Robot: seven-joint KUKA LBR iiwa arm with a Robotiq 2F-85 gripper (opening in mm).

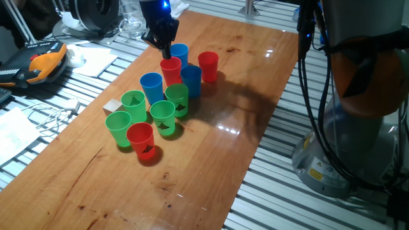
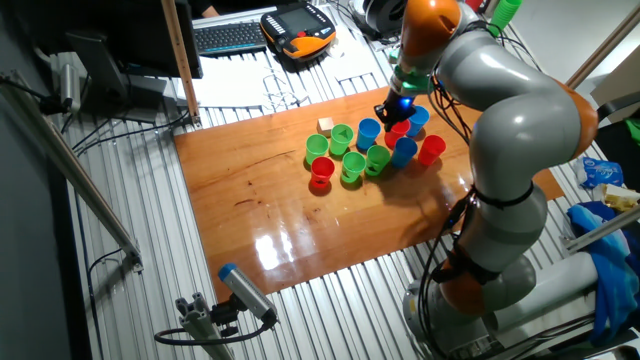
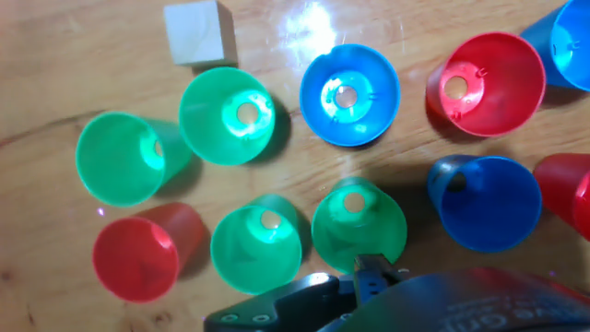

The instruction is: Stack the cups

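Several cups stand open side up in a cluster on the wooden table [image 1: 211, 160]. At the back are a blue cup [image 1: 179, 53], a red cup [image 1: 208, 64], a second red cup [image 1: 170, 69] and a blue cup [image 1: 191, 80]. Nearer are a blue cup [image 1: 151, 86], green cups [image 1: 177, 99] [image 1: 133, 104] [image 1: 163, 116] [image 1: 118, 126] and a red cup [image 1: 140, 139]. My gripper [image 1: 165, 50] hangs just above the back red cup, its fingers drawn to a point with nothing held. The hand view looks down into the green cups [image 3: 358, 226] [image 3: 256, 247].
A small wooden cube [image 1: 112, 105] lies left of the cluster, also seen as the cube [image 3: 196, 32]. Clear glassware [image 1: 131, 22] and an orange pendant [image 1: 38, 64] lie beyond the table's left edge. The arm's base [image 1: 358, 128] and cables stand at the right.
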